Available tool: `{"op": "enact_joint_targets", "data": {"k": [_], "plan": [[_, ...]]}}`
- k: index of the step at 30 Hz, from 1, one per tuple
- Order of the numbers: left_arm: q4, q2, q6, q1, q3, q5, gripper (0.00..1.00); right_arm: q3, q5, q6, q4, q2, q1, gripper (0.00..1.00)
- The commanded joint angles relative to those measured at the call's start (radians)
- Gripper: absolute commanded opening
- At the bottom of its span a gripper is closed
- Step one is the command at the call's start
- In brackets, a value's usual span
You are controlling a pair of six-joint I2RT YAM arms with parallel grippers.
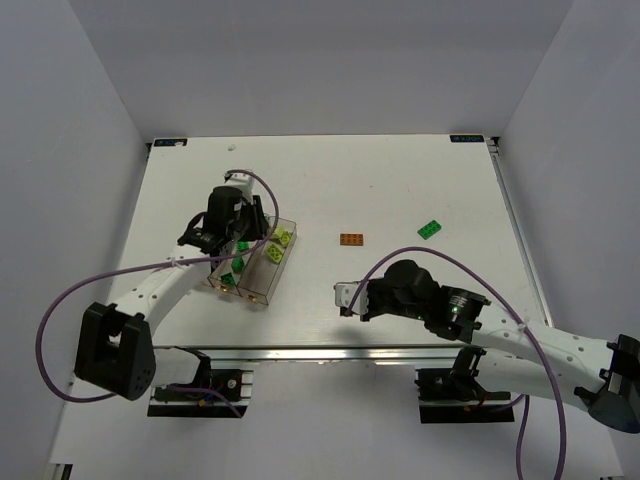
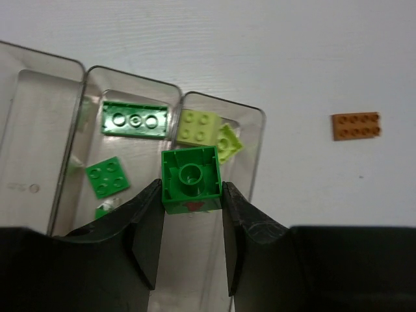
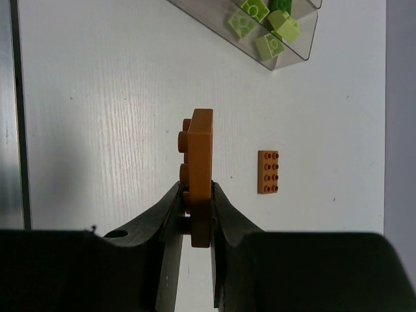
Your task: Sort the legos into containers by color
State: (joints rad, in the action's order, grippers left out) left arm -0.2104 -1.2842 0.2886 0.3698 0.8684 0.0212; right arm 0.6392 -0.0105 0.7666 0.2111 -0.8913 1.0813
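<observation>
My left gripper [image 2: 192,198] is shut on a dark green brick [image 2: 191,177], held underside up above the clear containers [image 2: 257,117], over the wall between the middle and right bins. The middle bin holds green pieces [image 2: 134,119]. The right bin holds lime bricks [image 2: 199,126]. The left bin [image 2: 39,130] looks empty. My right gripper [image 3: 195,214] is shut on an orange plate [image 3: 200,162], held on edge above the table. A second orange plate [image 3: 268,171] lies flat on the table [image 1: 351,239]. A green brick [image 1: 431,229] lies to its right.
The containers [image 1: 262,296] stand left of centre, under the left gripper [image 1: 236,243]. The right gripper [image 1: 346,297] hovers near the table's front middle. Enclosure walls bound the table on the left, right and back. Purple cables loop from both arms.
</observation>
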Motion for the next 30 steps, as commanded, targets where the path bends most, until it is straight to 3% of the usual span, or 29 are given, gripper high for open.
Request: {"op": "enact_joint_targets", "data": {"k": [1,10,12,16,22,26,30], "plan": [[-0.041,-0.044,-0.008,-0.038,0.040,0.065,0.00,-0.004,-0.022,-0.018,-0.029,-0.015,0.000,0.03],[-0.058,-0.075,-0.048,-0.065,0.030,0.203,0.00,-0.001,-0.008,-0.036,-0.006,-0.024,0.000,0.04],[-0.061,-0.084,-0.058,-0.066,0.034,0.230,0.05,-0.001,-0.012,-0.036,-0.004,-0.028,0.000,0.04],[-0.070,-0.118,-0.068,-0.068,0.037,0.243,0.27,0.002,-0.020,-0.039,-0.004,-0.035,-0.001,0.04],[-0.087,-0.149,-0.066,-0.068,0.050,0.261,0.44,0.001,-0.029,-0.043,-0.004,-0.040,0.000,0.04],[-0.089,-0.115,-0.066,-0.068,0.047,0.263,0.67,0.001,-0.039,-0.047,-0.006,-0.046,0.000,0.05],[-0.070,-0.060,-0.063,-0.068,0.038,0.237,0.71,0.005,-0.052,-0.053,-0.010,-0.064,-0.001,0.04]]}}
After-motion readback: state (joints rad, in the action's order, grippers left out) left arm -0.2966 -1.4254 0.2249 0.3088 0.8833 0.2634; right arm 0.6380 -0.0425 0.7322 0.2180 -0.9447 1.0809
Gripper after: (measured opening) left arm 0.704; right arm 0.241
